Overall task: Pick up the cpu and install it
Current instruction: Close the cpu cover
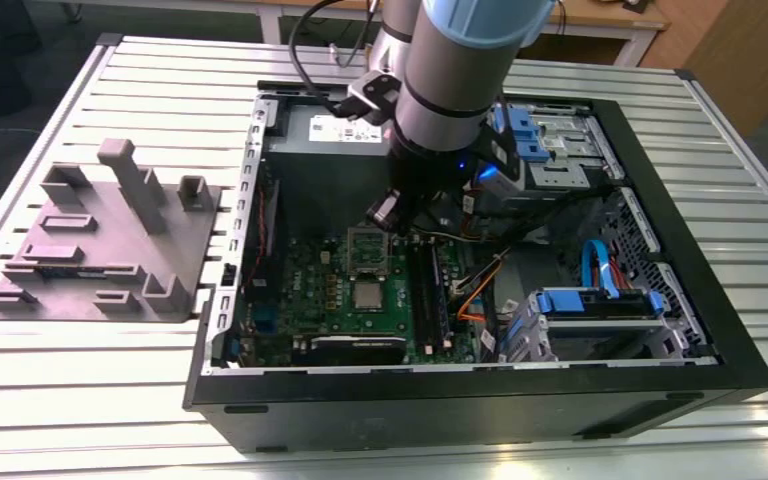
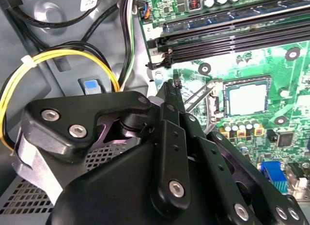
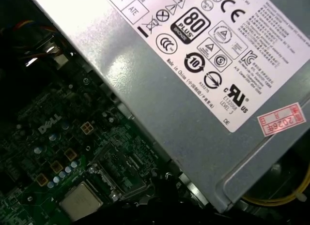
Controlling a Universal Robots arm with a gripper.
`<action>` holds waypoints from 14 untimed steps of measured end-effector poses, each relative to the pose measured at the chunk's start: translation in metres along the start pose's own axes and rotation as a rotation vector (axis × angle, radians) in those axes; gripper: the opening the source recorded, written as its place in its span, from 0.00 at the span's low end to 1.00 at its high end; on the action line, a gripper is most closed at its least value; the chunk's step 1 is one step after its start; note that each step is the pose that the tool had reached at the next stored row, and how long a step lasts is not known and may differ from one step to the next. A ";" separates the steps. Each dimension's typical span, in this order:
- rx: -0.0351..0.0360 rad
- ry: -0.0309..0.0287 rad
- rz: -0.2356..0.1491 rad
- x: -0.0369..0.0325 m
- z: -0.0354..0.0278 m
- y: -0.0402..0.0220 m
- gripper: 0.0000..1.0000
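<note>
1. The robot arm [image 1: 458, 80] dips into an open computer case [image 1: 491, 405] on the slotted metal worktop [image 1: 91, 400]. Its claw [image 2: 173, 87] hangs above the green motherboard [image 1: 307, 290], close to the grey power supply [image 3: 193, 99].
2. In the second wrist view the claw's fingers [image 2: 167, 118] look drawn together to one narrow tip, with nothing between them.
3. The cpu [image 1: 364, 293], a small silvery square, lies flat on the motherboard in what seems to be its socket seat. The hinged metal frame [image 2: 206, 97] stands open just beside it.
4. The cpu sits apart from the claw. In the exterior view it lies toward the exterior view's left of the claw and nearer the case wall closest to the camera, with the open frame between the two.
5. Being square, the cpu has no long axis. Its edges run in line with the memory slots [image 2: 232, 36].
</note>
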State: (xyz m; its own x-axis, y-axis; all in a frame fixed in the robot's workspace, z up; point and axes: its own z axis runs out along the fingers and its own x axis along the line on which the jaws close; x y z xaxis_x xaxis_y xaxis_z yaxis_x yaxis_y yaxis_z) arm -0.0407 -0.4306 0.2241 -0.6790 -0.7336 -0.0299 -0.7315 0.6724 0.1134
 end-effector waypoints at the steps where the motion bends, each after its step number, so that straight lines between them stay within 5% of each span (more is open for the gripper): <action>1: 0.0021 0.0023 0.000 0.0001 -0.0007 0.0001 0.10; 7: 0.0117 0.0125 0.001 0.0005 -0.0029 0.0010 0.10; 14: 0.0127 0.0137 0.001 0.0019 -0.0068 0.0031 0.10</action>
State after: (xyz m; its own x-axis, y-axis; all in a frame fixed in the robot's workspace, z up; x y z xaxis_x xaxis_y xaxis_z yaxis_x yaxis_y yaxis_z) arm -0.0438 -0.4306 0.2311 -0.6789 -0.7340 -0.0162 -0.7315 0.6744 0.1008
